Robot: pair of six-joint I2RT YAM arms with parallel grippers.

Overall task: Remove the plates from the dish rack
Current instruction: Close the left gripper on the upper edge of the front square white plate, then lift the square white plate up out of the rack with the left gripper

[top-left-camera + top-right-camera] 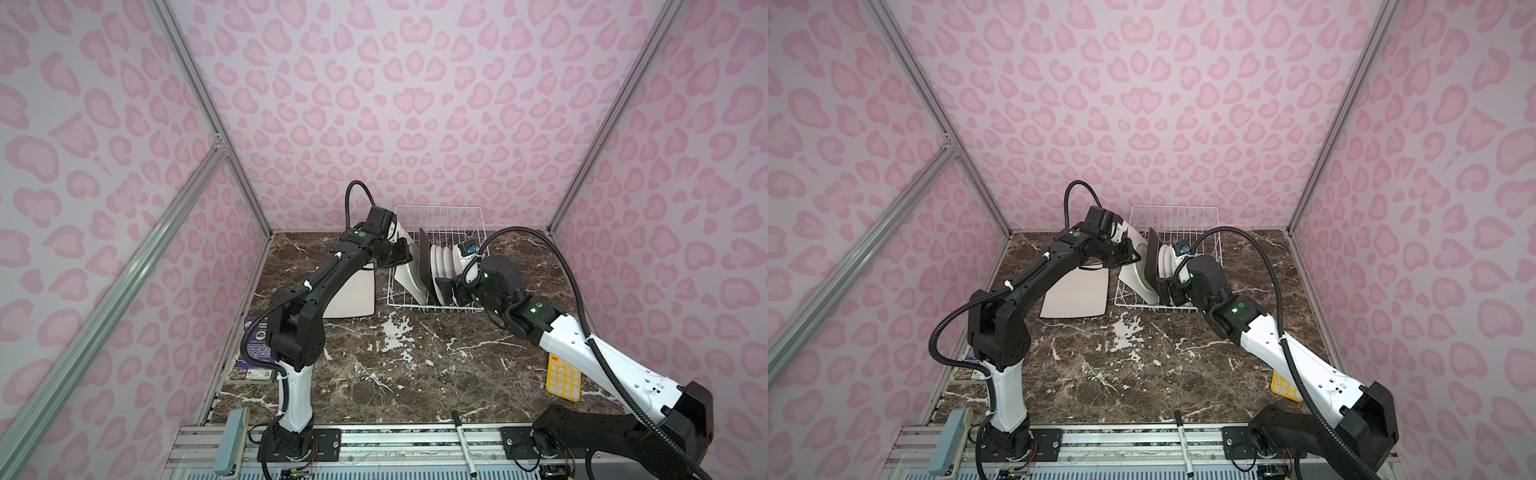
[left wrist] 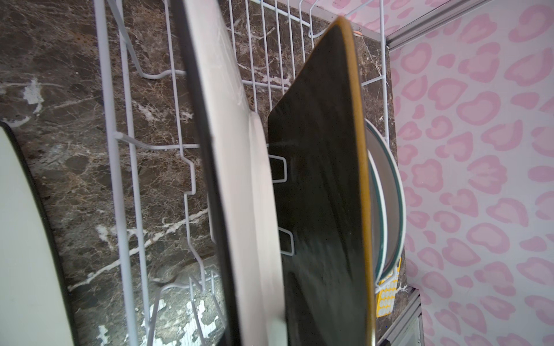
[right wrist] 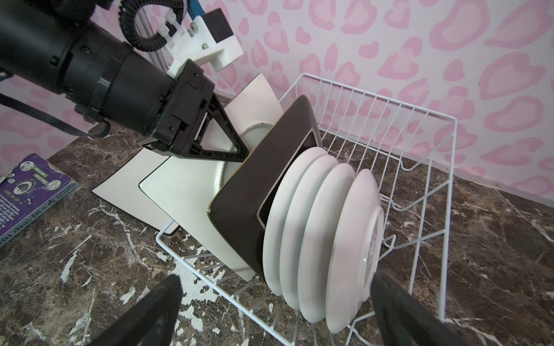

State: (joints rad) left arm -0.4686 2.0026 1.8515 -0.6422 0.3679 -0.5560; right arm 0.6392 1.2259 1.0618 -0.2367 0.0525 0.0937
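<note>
Right, one down: a flat white square plate (image 1: 353,296) lies on the table (image 1: 415,374), just left of the dish rack (image 1: 440,224). Six to go in the rack: a leaning white square plate (image 3: 180,203), a dark square plate (image 3: 239,209) close behind it, and four round white plates (image 3: 314,224). The left tool (image 3: 239,154) looks clenched on the leaning plate's upper rim. The right tool (image 3: 278,281) gapes wide before the round plates, holding nothing. The purple book (image 3: 27,191), yellow calculator (image 1: 563,378) and marker pen (image 1: 463,440) sit well clear.

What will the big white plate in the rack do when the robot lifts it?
Probably stiff: the white plate keeps a straight edge while leaning in the rack. Likely slippery: its face looks glossy and the left gripper pinches only its thin rim. It could swing and knock the dark plate right beside it, maybe chipping.
</note>
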